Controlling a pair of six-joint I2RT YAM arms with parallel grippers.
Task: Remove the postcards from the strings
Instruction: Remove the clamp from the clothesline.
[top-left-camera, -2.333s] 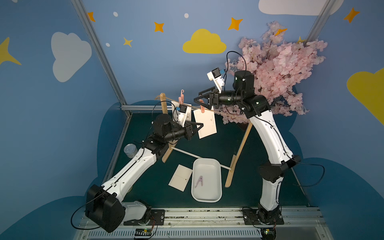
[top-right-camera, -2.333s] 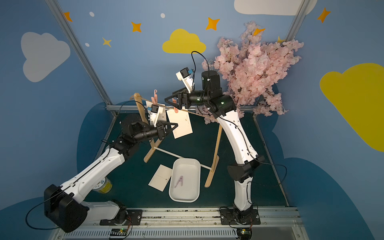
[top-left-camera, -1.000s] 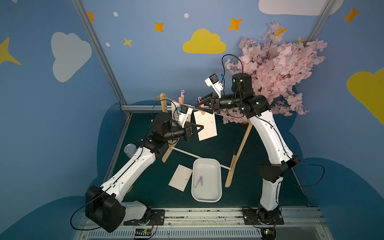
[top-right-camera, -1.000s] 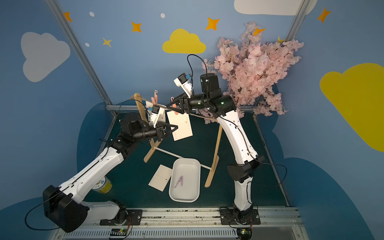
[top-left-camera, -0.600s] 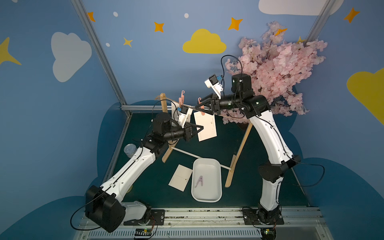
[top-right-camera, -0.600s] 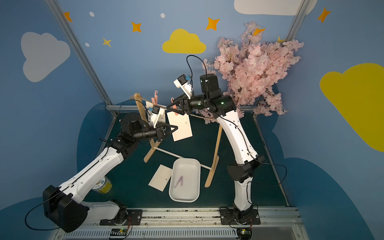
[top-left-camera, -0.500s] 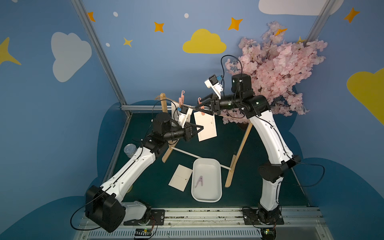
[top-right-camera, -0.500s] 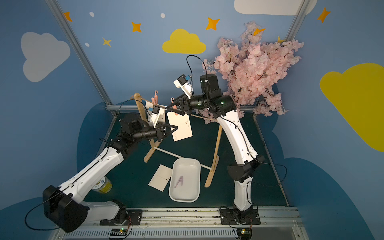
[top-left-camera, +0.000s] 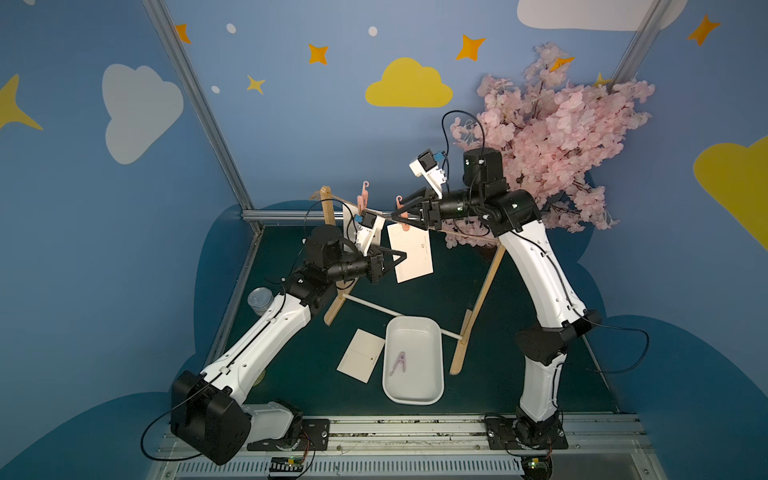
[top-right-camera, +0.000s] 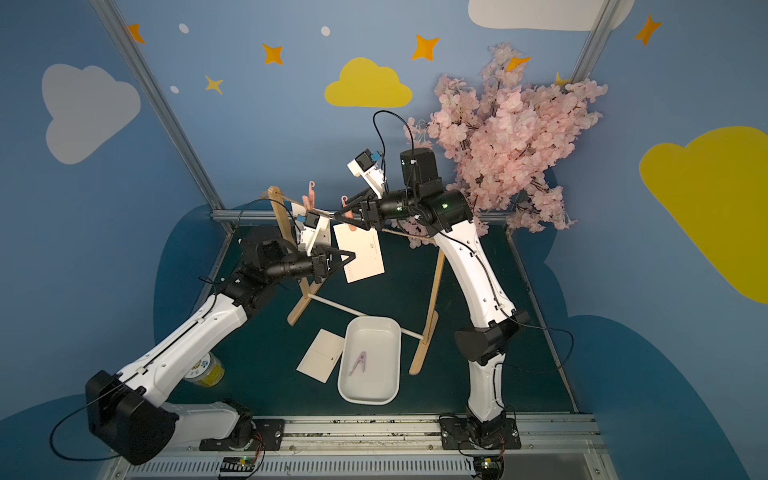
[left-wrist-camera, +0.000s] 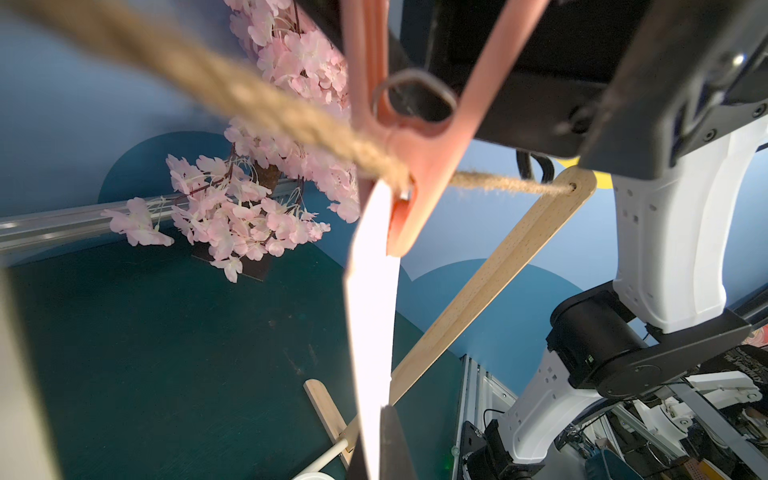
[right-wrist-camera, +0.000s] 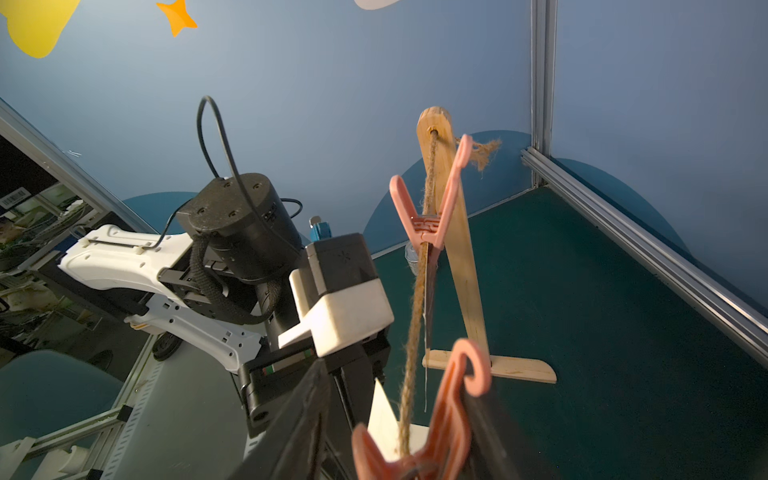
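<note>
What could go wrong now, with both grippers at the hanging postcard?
1. The left gripper is shut on the white rectangular paper postcard, which the pink plastic clothespin clamps: pulling early may tear it.
2. The right gripper straddles that clothespin; pushing could drag the tan jute twine and tip the light wooden stand.

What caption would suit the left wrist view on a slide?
Left gripper pinches the hanging postcard while the right gripper straddles the pink clothespin clipping it to the twine.
</note>
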